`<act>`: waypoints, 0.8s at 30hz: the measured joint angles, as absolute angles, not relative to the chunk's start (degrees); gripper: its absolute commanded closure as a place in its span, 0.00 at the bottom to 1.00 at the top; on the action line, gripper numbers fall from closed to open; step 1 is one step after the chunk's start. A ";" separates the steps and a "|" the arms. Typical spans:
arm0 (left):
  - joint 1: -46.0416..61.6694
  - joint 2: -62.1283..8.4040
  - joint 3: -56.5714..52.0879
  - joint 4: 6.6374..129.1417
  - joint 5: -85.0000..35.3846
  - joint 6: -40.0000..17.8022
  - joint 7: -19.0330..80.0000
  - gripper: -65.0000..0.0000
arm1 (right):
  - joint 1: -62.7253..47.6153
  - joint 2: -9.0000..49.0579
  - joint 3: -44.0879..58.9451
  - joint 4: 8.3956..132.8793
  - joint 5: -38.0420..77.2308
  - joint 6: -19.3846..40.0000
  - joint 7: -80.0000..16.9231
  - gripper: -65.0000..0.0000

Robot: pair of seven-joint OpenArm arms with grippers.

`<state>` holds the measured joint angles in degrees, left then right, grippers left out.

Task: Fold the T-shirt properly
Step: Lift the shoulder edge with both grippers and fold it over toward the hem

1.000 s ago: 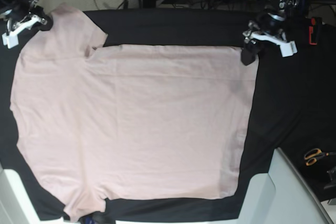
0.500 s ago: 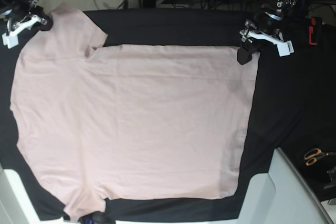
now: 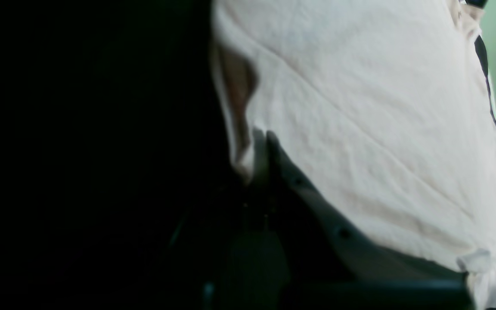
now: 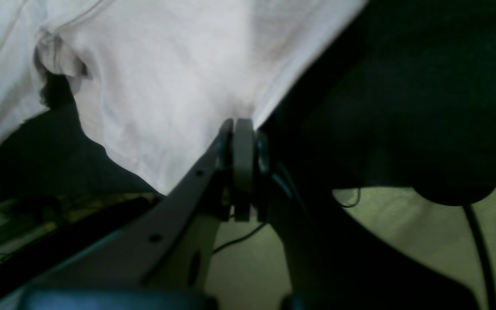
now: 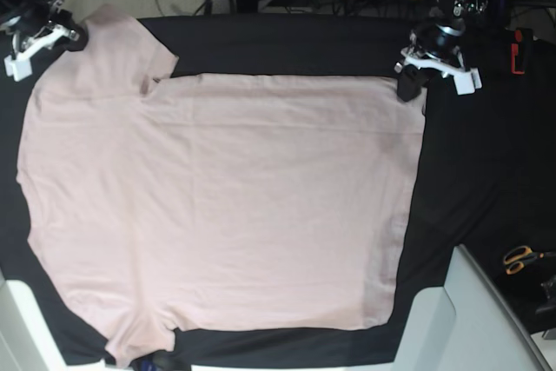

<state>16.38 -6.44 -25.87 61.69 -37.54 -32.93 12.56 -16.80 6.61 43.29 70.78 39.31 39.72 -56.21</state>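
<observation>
Nearest the base camera, the T-shirt (image 5: 217, 206) lies spread flat on the black table cloth (image 5: 469, 171), its lower sleeve at the front edge and its hem toward the view's right. Further back, the left gripper (image 5: 407, 89) reaches down at the far hem corner; its wrist view shows the fingers (image 3: 269, 155) pressed together on a pinch of pink cloth. At the far left corner, the right gripper (image 5: 74, 38) sits low on the upper sleeve edge, its fingers (image 4: 243, 146) clamped shut on the fabric. Orange-handled scissors (image 5: 521, 258) lie well apart, at the right.
</observation>
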 measured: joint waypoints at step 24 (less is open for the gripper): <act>15.18 -7.77 -15.97 73.28 -36.97 -18.94 13.96 1.00 | -4.62 12.67 42.74 74.13 37.36 39.70 -64.29 0.99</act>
